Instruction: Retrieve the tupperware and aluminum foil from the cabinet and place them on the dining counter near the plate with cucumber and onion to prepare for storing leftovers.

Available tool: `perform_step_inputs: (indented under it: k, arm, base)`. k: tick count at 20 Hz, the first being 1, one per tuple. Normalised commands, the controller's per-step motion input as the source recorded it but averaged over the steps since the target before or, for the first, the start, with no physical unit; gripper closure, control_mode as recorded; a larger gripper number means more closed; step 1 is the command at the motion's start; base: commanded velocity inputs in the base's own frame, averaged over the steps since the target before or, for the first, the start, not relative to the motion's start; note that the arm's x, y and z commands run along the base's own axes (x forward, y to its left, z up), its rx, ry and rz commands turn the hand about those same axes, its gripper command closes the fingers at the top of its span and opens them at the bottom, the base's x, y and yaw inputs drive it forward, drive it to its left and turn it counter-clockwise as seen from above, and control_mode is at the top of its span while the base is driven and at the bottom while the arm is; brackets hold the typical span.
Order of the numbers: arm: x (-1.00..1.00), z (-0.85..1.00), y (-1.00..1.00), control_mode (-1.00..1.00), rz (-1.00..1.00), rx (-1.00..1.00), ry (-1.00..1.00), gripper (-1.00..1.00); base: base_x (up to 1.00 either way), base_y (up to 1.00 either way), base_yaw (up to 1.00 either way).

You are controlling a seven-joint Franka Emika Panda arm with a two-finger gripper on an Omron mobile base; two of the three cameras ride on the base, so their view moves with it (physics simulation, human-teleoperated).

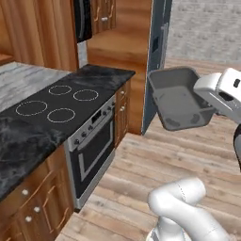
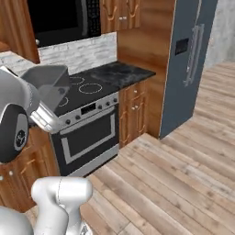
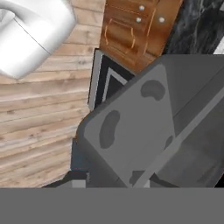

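**Tub held in the air beside the stove**

Left base view, left to right: black marble worktop [image 1: 19, 141] with a four-ring cooktop [image 1: 59, 103], oven [image 1: 92, 146] below it with a row of knobs, brown drawer cabinets either side. Past the worktop's end, a tall grey-blue fridge [image 1: 155, 56]. Right of that, the tupperware [image 1: 181, 99], grey see-through, hangs tilted above the wooden plank floor [image 1: 155, 160], open side facing the camera. The white hand at its right rim carries it; the gripper [image 1: 212, 109] has its fingers well apart with part of the tub between them, fingertips hidden behind the wrist.

Right base view: tub at far left, in front of the cooktop, arm just beside it; fridge at right.

Hand view: the tub's base and rim up close, oven and drawers behind.
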Motion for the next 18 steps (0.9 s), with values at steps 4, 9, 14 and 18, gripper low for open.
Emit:
perform_step_inputs:
  k: [4, 9, 14, 18]
  arm:
    - [0.0, 0.0, 0.0, 1.0, 0.0, 0.0, 0.0, 1.0]
    - [0.0, 0.0, 0.0, 1.0, 0.0, 0.0, 0.0, 1.0]
    - [0.0, 0.0, 0.0, 1.0, 0.0, 0.0, 0.0, 1.0]
    - [0.0, 0.0, 0.0, 1.0, 0.0, 0.0, 0.0, 1.0]
  base:
    - [-0.01, -0.05, -0.89]
    - [0.0, -0.11, -0.89]
    - [0.0, -0.38, -0.84]
    - [0.45, -0.6, -0.62]
